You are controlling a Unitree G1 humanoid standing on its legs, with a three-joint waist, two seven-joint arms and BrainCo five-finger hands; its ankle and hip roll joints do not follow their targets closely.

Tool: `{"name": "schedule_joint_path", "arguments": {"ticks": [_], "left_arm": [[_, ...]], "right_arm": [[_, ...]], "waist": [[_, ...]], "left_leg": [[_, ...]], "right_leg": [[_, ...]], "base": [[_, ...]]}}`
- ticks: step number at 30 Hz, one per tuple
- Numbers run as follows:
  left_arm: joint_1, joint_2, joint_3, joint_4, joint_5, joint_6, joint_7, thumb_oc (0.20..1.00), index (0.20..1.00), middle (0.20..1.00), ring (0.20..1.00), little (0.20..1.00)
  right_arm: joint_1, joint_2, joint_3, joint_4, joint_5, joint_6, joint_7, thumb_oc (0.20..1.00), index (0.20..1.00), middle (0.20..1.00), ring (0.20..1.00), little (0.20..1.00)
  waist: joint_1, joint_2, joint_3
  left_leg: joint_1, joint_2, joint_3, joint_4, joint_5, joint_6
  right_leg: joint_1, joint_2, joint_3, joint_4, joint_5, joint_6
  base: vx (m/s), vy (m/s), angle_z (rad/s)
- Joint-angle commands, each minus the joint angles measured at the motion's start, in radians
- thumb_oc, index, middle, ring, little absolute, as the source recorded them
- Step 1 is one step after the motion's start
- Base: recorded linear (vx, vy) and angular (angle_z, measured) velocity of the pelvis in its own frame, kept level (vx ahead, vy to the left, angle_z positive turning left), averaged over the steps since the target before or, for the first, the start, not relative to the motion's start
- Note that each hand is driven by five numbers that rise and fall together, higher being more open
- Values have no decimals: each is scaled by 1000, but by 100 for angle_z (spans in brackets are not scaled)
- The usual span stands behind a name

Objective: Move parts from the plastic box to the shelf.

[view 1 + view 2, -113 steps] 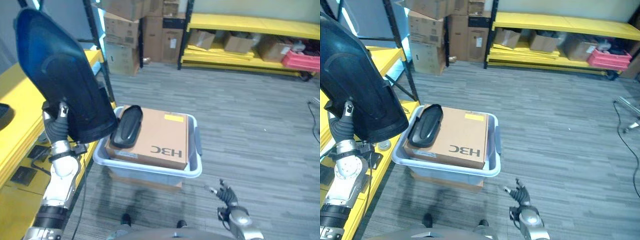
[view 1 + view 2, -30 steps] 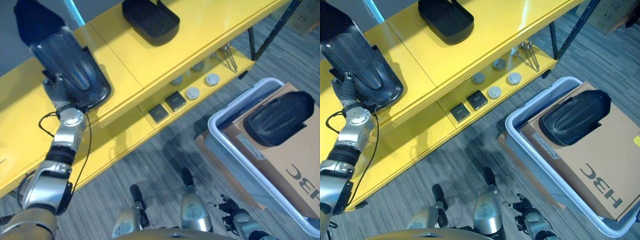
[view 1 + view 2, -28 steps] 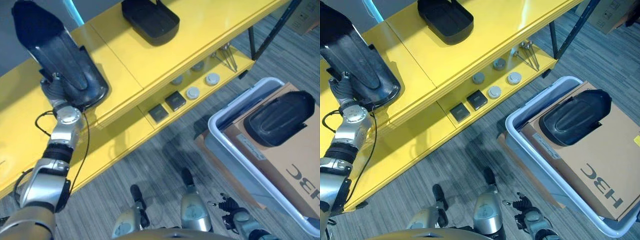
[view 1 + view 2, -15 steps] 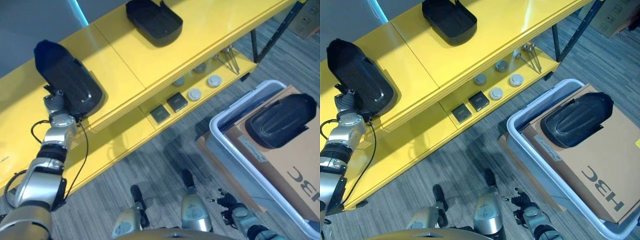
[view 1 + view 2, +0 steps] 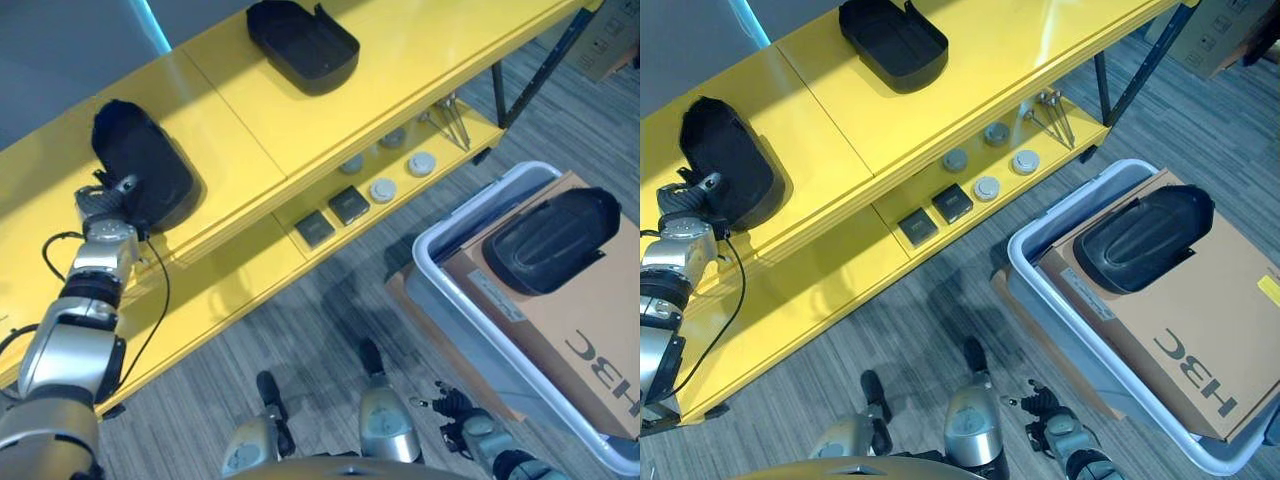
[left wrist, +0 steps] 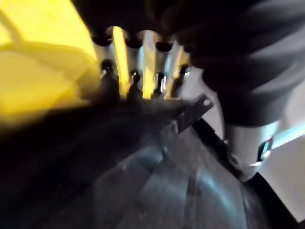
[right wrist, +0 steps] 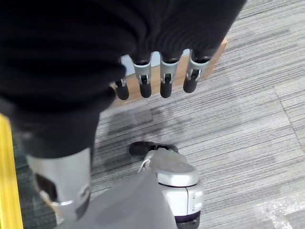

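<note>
Here the yellow shelf (image 5: 300,110) spanned the scene, its upper board carrying two black parts; the plastic box (image 5: 1040,290) stood on the floor just beside it, holding a cardboard carton (image 5: 1180,330) with a third black part (image 5: 1143,238) lying on top, its long axis running across the carton. The carried black part (image 5: 143,178) lay on the upper board near its front edge, long axis running from the front edge toward the back, the narrower end rearward. The left hand (image 5: 103,202) met its near end; the left wrist view showed spread fingers (image 6: 135,81) at the dark edge, so the hand was releasing it. Releasing well probably required the part resting flat and clear of the edge before letting go. The right hand (image 7: 152,76) hung low over the floor, fingers straight and apart, holding nothing.
</note>
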Motion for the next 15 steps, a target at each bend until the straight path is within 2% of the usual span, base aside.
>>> {"name": "schedule_joint_path", "arguments": {"ticks": [1,4,8,10,11,12,13,15], "left_arm": [[-77,58,-78,61,62,7,-44,1000,1000,1000,1000,1000],[-92,67,-97,46,74,27,-45,1000,1000,1000,1000,1000],[-92,69,-98,48,78,22,-44,1000,1000,1000,1000,1000],[-96,77,-96,37,60,-27,-30,1000,1000,1000,1000,1000],[-95,77,-96,37,60,-27,-30,1000,1000,1000,1000,1000],[-95,82,-90,20,37,-65,15,1000,1000,1000,1000,1000],[-94,84,-88,16,29,-74,25,1000,1000,1000,1000,1000],[-101,102,-78,-18,76,-149,81,1000,1000,1000,1000,1000]], "right_arm": [[2,24,38,3,31,-9,1,1000,1000,1000,1000,1000],[1,27,37,2,39,-5,3,1000,1000,1000,1000,1000],[7,36,32,15,61,-8,0,1000,1000,1000,1000,1000],[17,36,18,36,48,-11,10,1000,1000,1000,1000,1000],[17,36,18,36,48,-11,10,1000,1000,1000,1000,1000],[28,39,12,43,41,-14,12,1000,1000,1000,1000,1000],[30,39,10,44,40,-14,13,1000,1000,1000,1000,1000],[53,43,1,57,67,-12,21,1000,1000,1000,1000,1000]], "waist": [[-2,-35,-18],[3,-34,-24],[4,-33,-36],[6,-32,-56],[6,-32,-56],[7,-31,-66],[8,-31,-68],[12,-30,-90]], "left_leg": [[-44,-7,-77,18,-31,19],[-36,-6,-82,18,-35,20],[-25,-7,-80,16,-37,21],[-10,-5,-76,15,-39,20],[-9,-5,-76,15,-39,20],[-3,-4,-74,15,-40,19],[-1,-4,-74,15,-40,19],[13,-1,-69,17,-40,17]], "right_leg": [[23,41,-42,12,-82,-56],[29,40,-46,11,-82,-54],[40,41,-47,8,-82,-52],[57,42,-49,5,-85,-51],[57,42,-49,5,-85,-51],[65,42,-51,4,-86,-50],[68,42,-51,4,-86,-50],[89,41,-58,3,-88,-50]], "base": [[0,0,0],[12,-9,0],[16,-9,0],[36,-1,0],[50,11,0],[0,0,0],[47,23,1],[45,25,1]]}}
